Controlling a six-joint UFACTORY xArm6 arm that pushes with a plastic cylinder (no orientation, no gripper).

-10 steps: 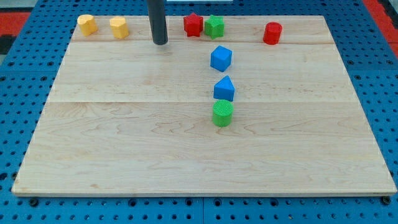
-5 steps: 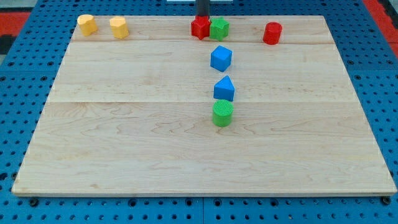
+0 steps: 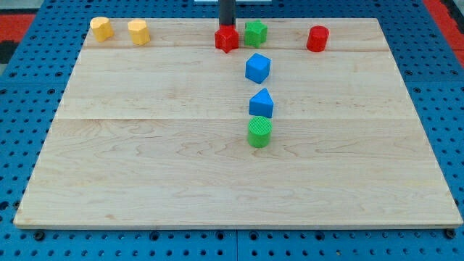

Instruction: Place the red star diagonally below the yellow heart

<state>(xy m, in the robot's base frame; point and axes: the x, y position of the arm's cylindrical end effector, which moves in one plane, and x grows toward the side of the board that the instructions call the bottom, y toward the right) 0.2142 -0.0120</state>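
Observation:
The red star [image 3: 227, 39] lies near the view's top edge of the wooden board [image 3: 145, 174], just left of the green star [image 3: 254, 32] with a small gap between them. My tip [image 3: 227, 27] is right above the red star in the view, against its top side. Two yellow blocks sit at the top left: one [image 3: 101, 28] in the corner and one [image 3: 138, 32] to its right. I cannot tell which of them is the heart. The red star is well to the right of both.
A red cylinder [image 3: 317, 38] stands at the top right. Below the stars a blue cube [image 3: 257, 68], a blue wedge-like block [image 3: 262, 103] and a green cylinder [image 3: 259, 132] form a column down the middle.
My tip went from left of the red star to above it. The red star has slid a little down and left, away from the green star.

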